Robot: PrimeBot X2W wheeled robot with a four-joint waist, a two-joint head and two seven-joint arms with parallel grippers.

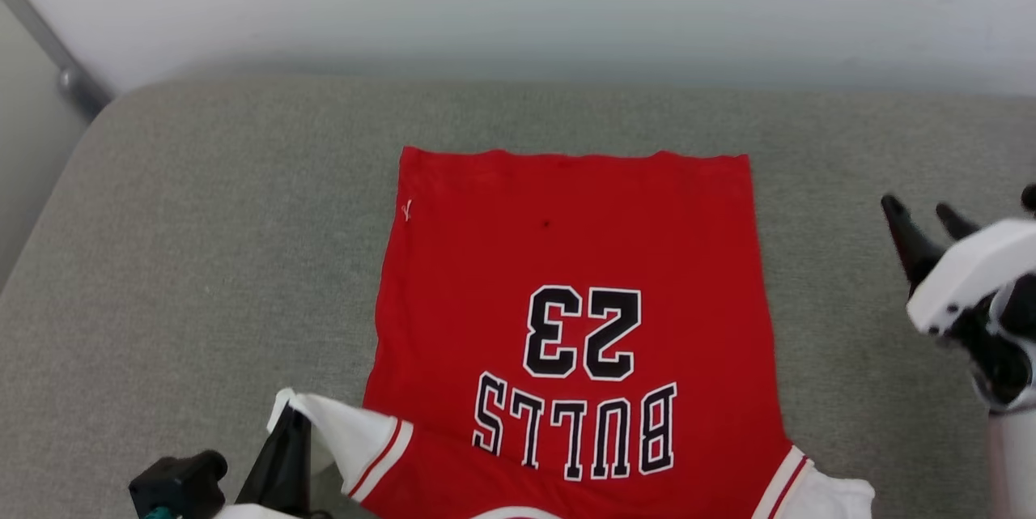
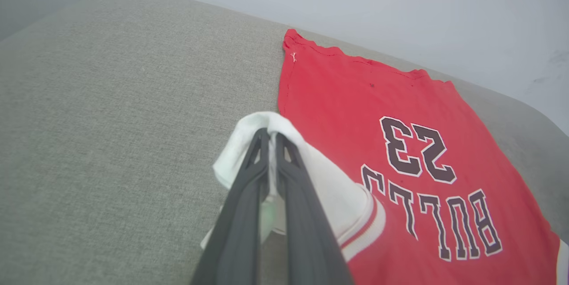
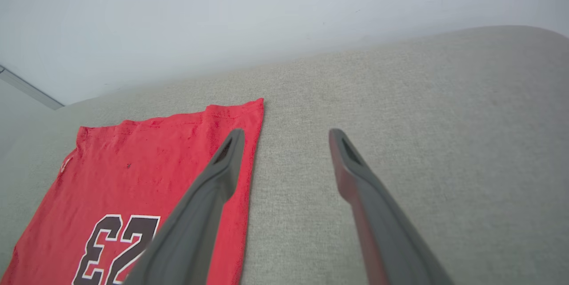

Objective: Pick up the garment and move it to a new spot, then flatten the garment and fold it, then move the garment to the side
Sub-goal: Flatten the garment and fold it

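Note:
The garment (image 1: 566, 260), a red jersey with "BULLS 23" print face up, lies flat on the grey cushion, hem toward the wall. My left gripper (image 1: 287, 422) is shut on its white left sleeve (image 2: 266, 125), lifting the sleeve into a small peak at the lower left of the head view. The other white sleeve (image 1: 825, 495) lies at the bottom edge. My right gripper (image 1: 919, 215) hangs open above bare cushion, right of the garment (image 3: 133, 174), with nothing between its fingers (image 3: 222, 165).
The grey fabric cushion (image 1: 202, 244) spreads wide on both sides of the jersey. A pale wall (image 1: 518, 1) runs along its far edge, and a metal post (image 1: 69, 74) stands at the far left corner.

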